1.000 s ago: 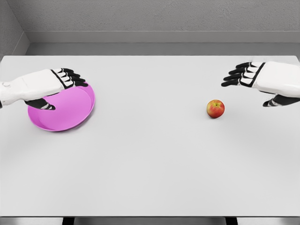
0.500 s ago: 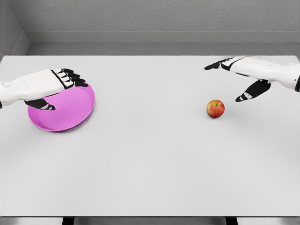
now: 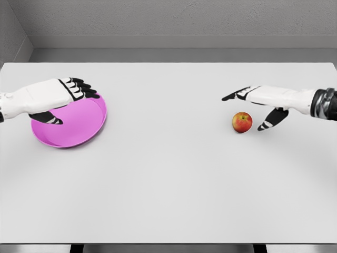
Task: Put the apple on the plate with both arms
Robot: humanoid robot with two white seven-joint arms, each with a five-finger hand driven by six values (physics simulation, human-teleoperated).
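I'm seeing the white surface [image 3: 168,179] carrying everything, with the pink plate [image 3: 79,129] sitting far left and the apple [image 3: 242,122] far right, well apart from each other.

Left hand [image 3: 55,97] is hovering over the plate's back rim, fingers [image 3: 84,88] lightly curled and loosely together, gripping nothing. If it's sitting there at placement time, it's blocking the drop zone; I'm judging it needs to either clear or take a handover.

Right hand [image 3: 258,103] is reaching in flat just behind and beside the apple, fingers spread, thumb hanging down near the fruit's right side, nothing pinched. I can't tell whether the thumb is touching it.

Main risk as I'm reading it: the apple is round and sitting free on a smooth surface, so a thumb or fingertip clipping it before the hand is closing around it is sending it rolling, possibly out of reach. A flat, open approach is also risking a shallow grip and a slip in transit across that long gap.

Apple itself: small, red with a yellow-orange patch, upright, stem dimple on top, looking intact.
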